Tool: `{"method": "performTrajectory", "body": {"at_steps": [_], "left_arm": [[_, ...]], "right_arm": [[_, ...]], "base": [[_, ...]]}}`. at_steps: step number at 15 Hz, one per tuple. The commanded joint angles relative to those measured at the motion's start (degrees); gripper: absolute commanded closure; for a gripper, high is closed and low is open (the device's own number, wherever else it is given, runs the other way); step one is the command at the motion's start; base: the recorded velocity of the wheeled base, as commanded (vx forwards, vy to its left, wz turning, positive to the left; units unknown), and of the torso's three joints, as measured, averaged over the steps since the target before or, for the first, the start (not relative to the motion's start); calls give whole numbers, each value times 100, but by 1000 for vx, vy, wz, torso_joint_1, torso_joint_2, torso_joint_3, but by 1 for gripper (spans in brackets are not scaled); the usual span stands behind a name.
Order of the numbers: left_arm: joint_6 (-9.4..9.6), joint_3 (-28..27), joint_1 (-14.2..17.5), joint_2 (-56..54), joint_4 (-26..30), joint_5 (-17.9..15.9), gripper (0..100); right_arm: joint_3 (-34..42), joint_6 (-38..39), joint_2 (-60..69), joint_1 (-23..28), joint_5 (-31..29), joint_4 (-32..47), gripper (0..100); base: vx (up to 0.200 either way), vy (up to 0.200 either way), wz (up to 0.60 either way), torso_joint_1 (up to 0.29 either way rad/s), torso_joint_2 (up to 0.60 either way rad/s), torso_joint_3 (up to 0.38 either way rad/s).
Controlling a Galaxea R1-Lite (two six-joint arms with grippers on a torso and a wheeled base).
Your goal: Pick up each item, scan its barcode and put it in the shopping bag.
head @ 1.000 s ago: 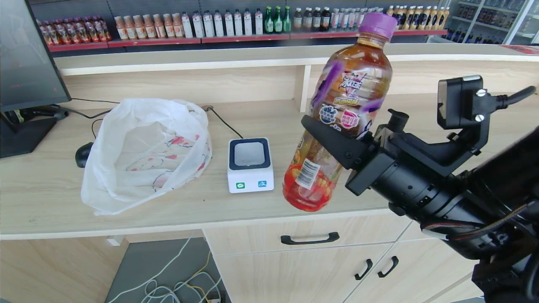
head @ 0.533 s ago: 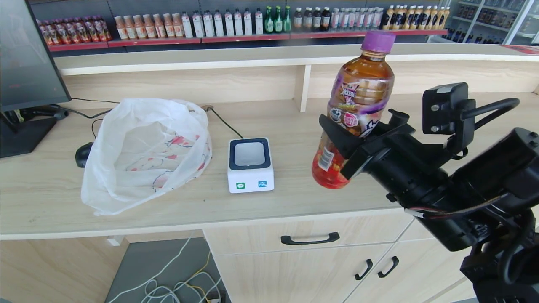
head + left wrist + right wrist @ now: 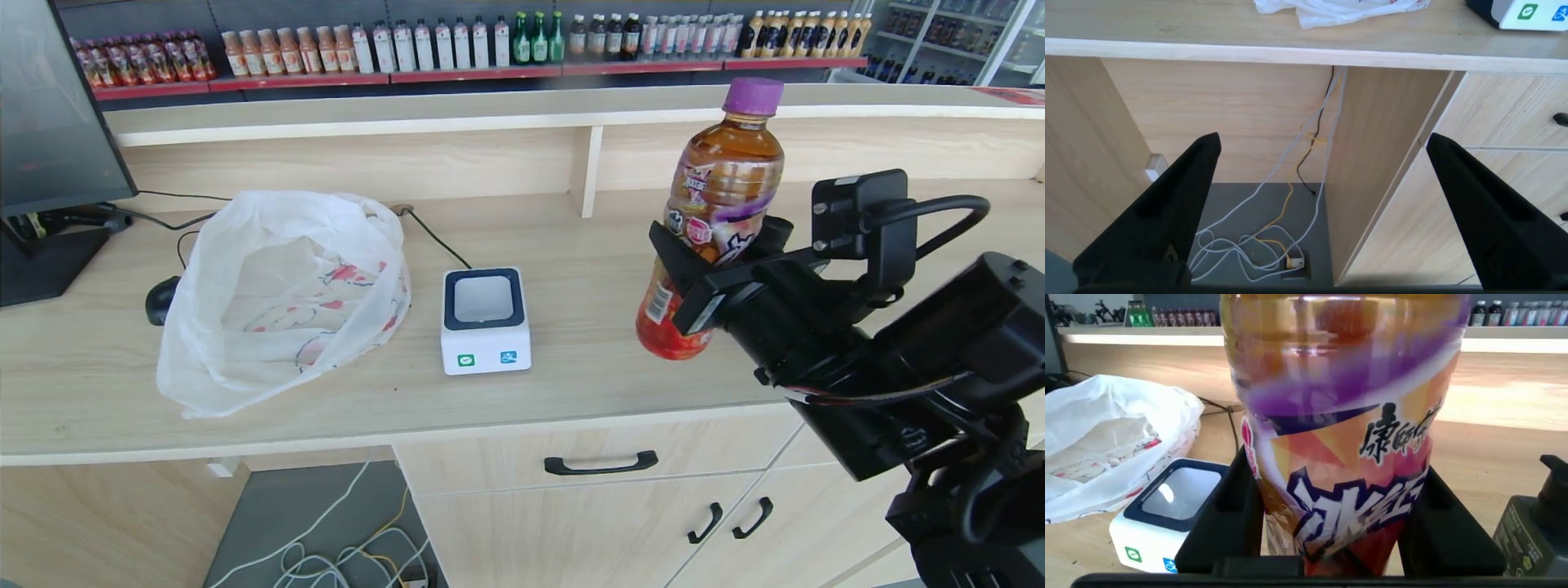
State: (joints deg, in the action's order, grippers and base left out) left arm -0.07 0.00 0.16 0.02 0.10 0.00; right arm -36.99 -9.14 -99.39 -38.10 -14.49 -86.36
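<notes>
While the left hand [image 3: 1323, 139] hangs spread, the right hand [image 3: 720, 245] pinches the bottle [image 3: 727, 167].

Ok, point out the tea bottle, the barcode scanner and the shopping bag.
tea bottle [image 3: 722, 188]: head view, on its upper label.
barcode scanner [image 3: 484, 298]: head view, on its grey top window.
shopping bag [image 3: 277, 286]: head view, on its white plastic side.

Head view. The tabletop [image 3: 571, 245] spans mid-frame. On it, at centre left, lies the shopping bag [image 3: 277, 294], with the scanner [image 3: 485, 320] just to its right at centre and the mouse [image 3: 162, 299] at its left edge. The monitor [image 3: 57, 106] stands at upper left. The bottle [image 3: 718, 204], nearly upright in the right claw [image 3: 722, 245], is at centre right. A stocked shelf [image 3: 490, 75] runs along the top, with drawers [image 3: 600, 465] below.
</notes>
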Motion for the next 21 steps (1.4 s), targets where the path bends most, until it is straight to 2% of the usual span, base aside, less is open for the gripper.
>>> {"method": "performTrajectory", "body": {"at_steps": [1, 9, 11, 16, 21], "left_arm": [[-1, 0, 2, -2, -1, 0, 0], [-1, 0, 2, -2, -1, 0, 0], [-1, 0, 2, -2, -1, 0, 0], [-1, 0, 2, -2, -1, 0, 0], [-1, 0, 2, -2, -1, 0, 0]], "right_arm": [[86, 0, -37, 4, -10, -13, 100], [315, -9, -10, -5, 52, -101, 100], [288, -193, 25, -5, 105, -101, 100], [-2, -1292, -28, -5, 114, -48, 100], [-274, -1784, -63, 30, 131, -39, 100]], "base": [[0, 200, 0, 7, -2, -2], [0, 200, 0, 1, 2, 2], [0, 0, 0, 0, 0, 0], [0, 0, 0, 0, 0, 0], [0, 0, 0, 0, 0, 0]]}}
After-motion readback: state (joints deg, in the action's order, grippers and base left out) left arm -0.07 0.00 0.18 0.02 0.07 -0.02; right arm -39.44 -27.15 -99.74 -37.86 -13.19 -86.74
